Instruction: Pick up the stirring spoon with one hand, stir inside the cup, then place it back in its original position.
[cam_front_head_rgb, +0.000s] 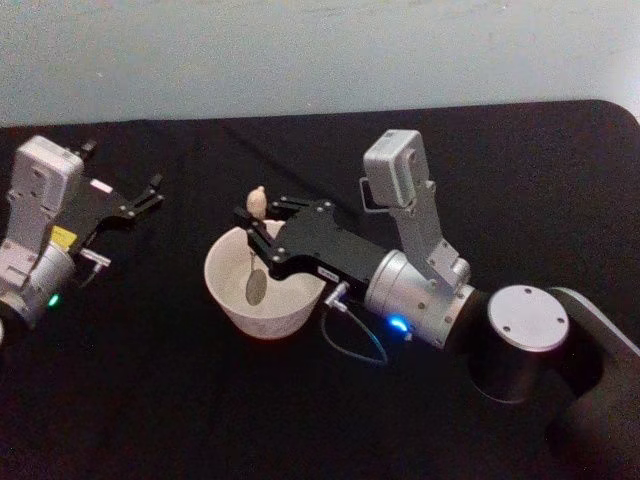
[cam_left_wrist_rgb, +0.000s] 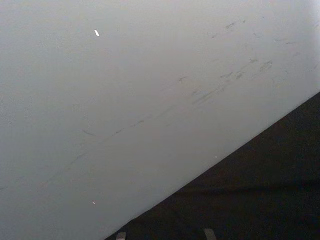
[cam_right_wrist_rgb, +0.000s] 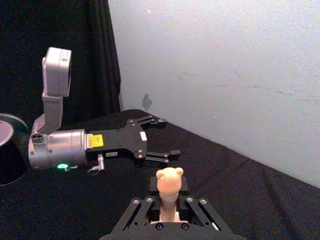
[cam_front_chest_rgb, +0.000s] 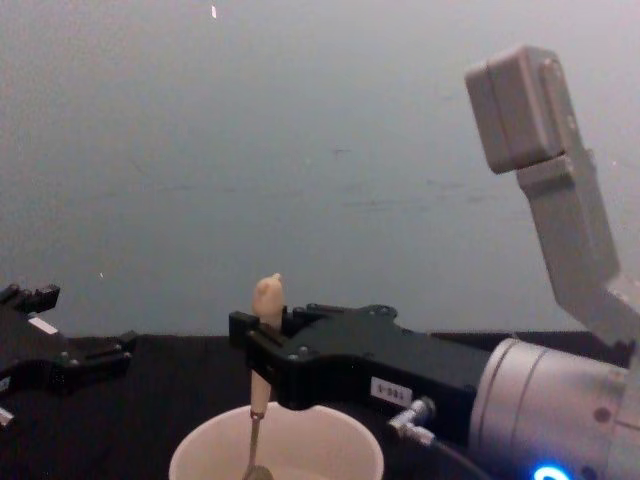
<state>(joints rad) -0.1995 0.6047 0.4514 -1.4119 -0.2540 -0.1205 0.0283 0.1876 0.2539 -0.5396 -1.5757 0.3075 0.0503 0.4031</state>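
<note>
The stirring spoon (cam_front_head_rgb: 256, 205) stands upright, with my right gripper (cam_front_head_rgb: 262, 228) shut on its cream handle just below the bear head (cam_right_wrist_rgb: 169, 175). Its thin stem and dark bowl (cam_front_head_rgb: 254, 288) reach down inside the off-white cup (cam_front_head_rgb: 250, 320), which sits near the middle of the black table. From the chest, the handle (cam_front_chest_rgb: 266, 300) rises above the right gripper (cam_front_chest_rgb: 262, 350) and the stem drops into the cup (cam_front_chest_rgb: 335, 450). My left gripper (cam_front_head_rgb: 140, 205) is parked at the far left, open and holding nothing. The spoon's original position is hidden.
The black table (cam_front_head_rgb: 180, 400) has free room in front of and behind the cup. A pale wall (cam_front_head_rgb: 300, 50) runs along its far edge. The right arm's body (cam_front_head_rgb: 520, 340) lies across the right side. A thin cable (cam_front_head_rgb: 355, 345) loops beside the cup.
</note>
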